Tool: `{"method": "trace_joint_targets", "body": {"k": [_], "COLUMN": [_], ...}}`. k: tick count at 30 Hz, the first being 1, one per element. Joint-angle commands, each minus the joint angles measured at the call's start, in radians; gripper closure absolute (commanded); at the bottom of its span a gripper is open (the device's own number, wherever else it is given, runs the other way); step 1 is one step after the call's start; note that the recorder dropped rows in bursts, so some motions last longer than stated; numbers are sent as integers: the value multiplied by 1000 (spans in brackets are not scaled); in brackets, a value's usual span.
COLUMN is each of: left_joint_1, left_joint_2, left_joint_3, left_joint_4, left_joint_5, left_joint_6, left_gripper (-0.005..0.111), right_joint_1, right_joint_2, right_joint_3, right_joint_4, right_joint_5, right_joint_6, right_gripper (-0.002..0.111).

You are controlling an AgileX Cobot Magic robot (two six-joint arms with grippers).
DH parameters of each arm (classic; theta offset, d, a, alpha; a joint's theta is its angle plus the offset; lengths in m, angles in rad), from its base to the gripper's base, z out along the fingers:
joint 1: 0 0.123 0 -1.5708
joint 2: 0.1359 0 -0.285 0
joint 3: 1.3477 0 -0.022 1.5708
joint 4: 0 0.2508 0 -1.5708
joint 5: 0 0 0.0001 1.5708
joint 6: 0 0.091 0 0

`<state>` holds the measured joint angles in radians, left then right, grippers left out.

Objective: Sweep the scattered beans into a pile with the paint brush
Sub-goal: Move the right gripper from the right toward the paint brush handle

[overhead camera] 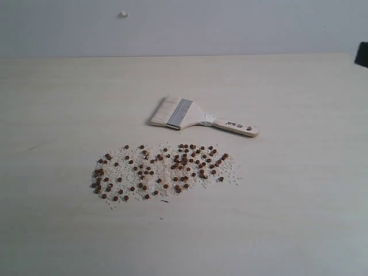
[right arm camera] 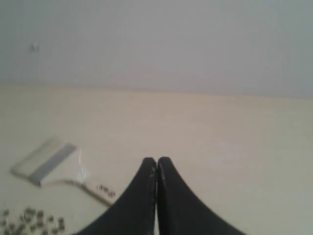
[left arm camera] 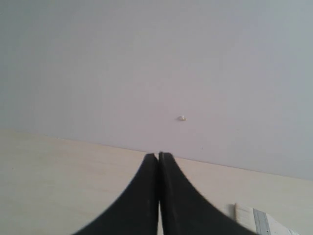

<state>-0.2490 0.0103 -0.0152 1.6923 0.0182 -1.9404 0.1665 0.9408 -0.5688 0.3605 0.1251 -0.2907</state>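
Reddish-brown beans lie scattered among whitish grains in a wide patch at the table's middle front. Just behind them the paint brush lies flat, cream bristles to the left, wooden handle with a hole to the right. Of my grippers, only a bit of the right one shows in the exterior view. In the left wrist view my left gripper is shut with nothing in it, and a corner of the paint brush shows beside it. My right gripper is shut and empty too, with the paint brush and a few beans off to one side.
The pale wooden table runs back to a plain grey wall carrying a small white bump. A dark bit of my right gripper shows in the air at the right edge.
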Motion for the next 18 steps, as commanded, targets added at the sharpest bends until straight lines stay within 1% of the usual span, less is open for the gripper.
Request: {"method": "trace_joint_targets", "body": {"k": [1,4,10,12,15,18], "left_joint_1": [-5,-5,-5,-5,-5,-5], "left_joint_2": [-1,-1,-1,-1,-1,-1], "left_joint_3": [2,2,2,2,2,2], "left_joint_4": [0,0,0,0,0,0], "left_joint_5": [3,3,3,3,3,3], "left_joint_6": [-1,-1,-1,-1,-1,-1], "left_gripper": [107,107,107,107,107,107], "right_joint_1": [-5,-5,-5,-5,-5,-5], "right_joint_2": [182,315,457,492,510,530], "right_joint_3": [-169,-260,-267,-267,-267,-264], "right_joint_4": [-150,-158,-155,-155,-151,-85], "right_joint_5": [271,383,403,382,276,245], "right_joint_6": [-25,-25,-69,-84,-87,-62], "right_gripper": [108,108,108,108,108,108]}}
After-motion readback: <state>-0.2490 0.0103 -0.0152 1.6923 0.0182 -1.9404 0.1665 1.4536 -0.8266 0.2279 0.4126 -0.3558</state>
